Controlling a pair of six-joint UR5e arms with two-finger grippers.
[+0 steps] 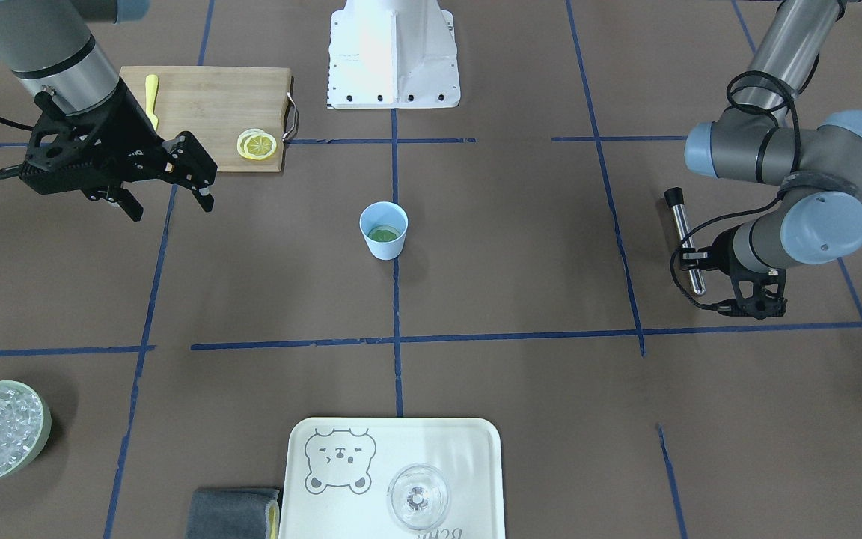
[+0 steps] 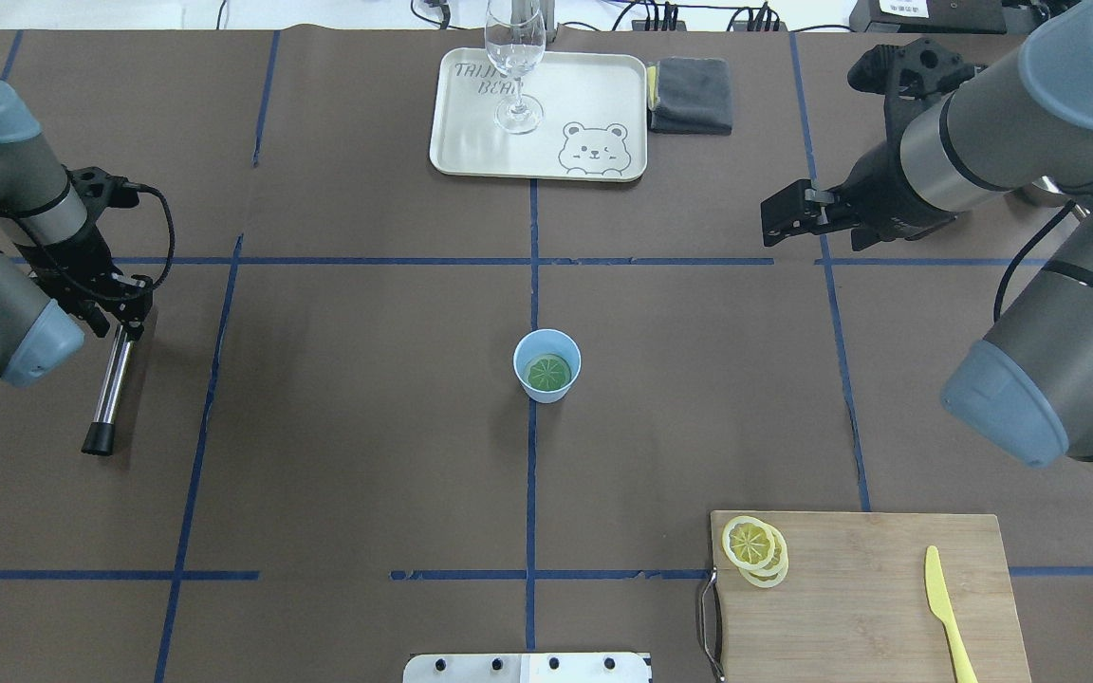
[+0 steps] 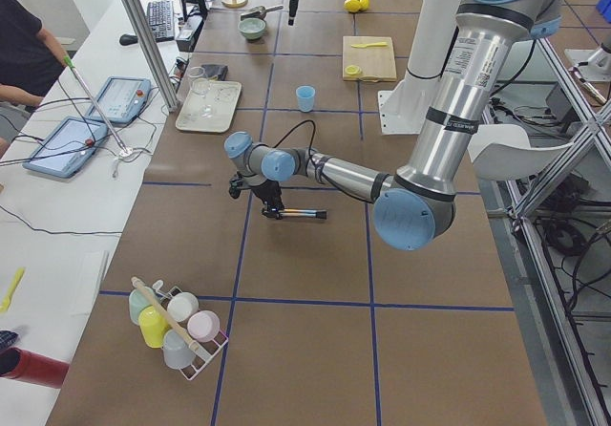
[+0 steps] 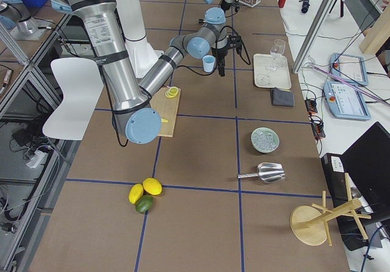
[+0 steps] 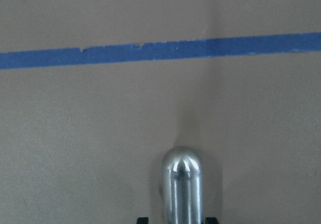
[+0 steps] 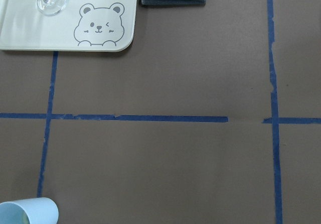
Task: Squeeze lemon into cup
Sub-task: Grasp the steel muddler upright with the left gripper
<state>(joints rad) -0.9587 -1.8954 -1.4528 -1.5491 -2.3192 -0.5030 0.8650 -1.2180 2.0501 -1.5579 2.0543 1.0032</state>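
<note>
Two lemon slices [image 1: 257, 144] lie overlapped on a wooden cutting board [image 1: 206, 97]; in the overhead view the slices [image 2: 753, 547] sit at the board's left corner. The light blue cup [image 1: 384, 230] stands upright mid-table with a green slice inside, and also shows in the overhead view [image 2: 546, 365] and the right wrist view [image 6: 27, 211]. My right gripper [image 1: 170, 206] is open and empty, raised beside the board and apart from the slices. My left gripper [image 2: 129, 318] is part open around a metal muddler [image 2: 110, 389] far to the cup's side.
A cream bear tray [image 2: 471, 142] holds a clear stemmed glass [image 2: 515, 57], with a grey cloth [image 2: 691, 93] beside it. A yellow toy knife [image 2: 945, 607] lies on the board. A green bowl of ice [image 1: 43, 442] stands at a table corner.
</note>
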